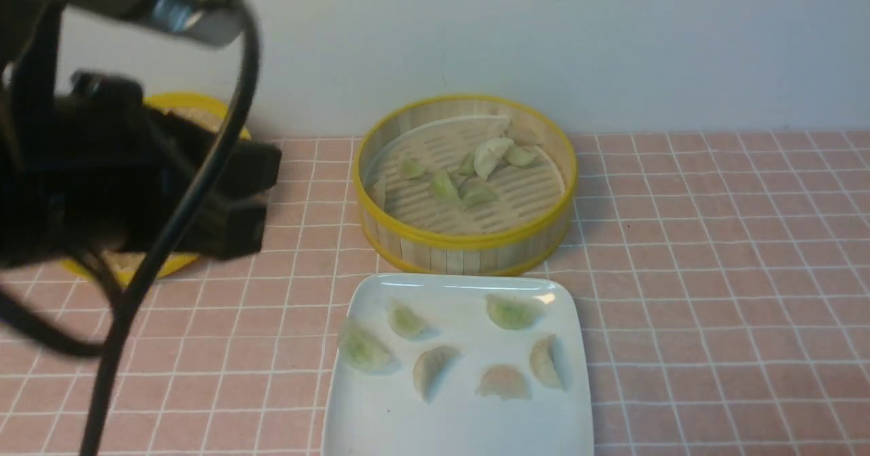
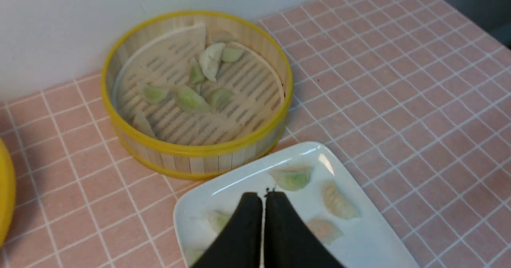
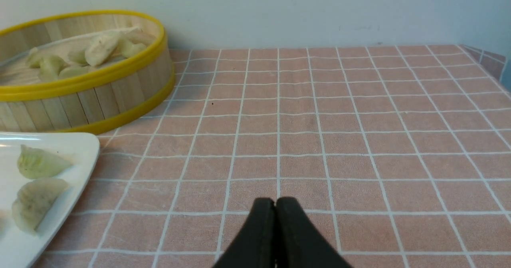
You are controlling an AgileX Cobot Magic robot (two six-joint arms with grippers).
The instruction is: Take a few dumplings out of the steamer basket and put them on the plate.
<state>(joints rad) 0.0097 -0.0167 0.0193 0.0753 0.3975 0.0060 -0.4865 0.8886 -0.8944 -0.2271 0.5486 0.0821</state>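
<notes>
The steamer basket (image 1: 465,242) stands at the back middle and holds several pale green and whitish dumplings (image 1: 491,155). The white plate (image 1: 455,415) lies just in front of it with several dumplings (image 1: 433,367) on it. My left gripper (image 1: 262,198) hangs raised to the left of the basket and plate. In the left wrist view it (image 2: 263,196) is shut and empty, with its tips seen over the plate (image 2: 239,180). My right gripper (image 3: 275,201) is shut and empty, low over the tiled cloth to the right of the plate (image 3: 86,148). It does not show in the front view.
The flat yellow-rimmed lid (image 1: 197,106) lies at the back left, mostly hidden behind my left arm and its cable (image 1: 170,232). A pale wall runs right behind the basket. Pink checked cloth (image 1: 714,272) covers the table on the right.
</notes>
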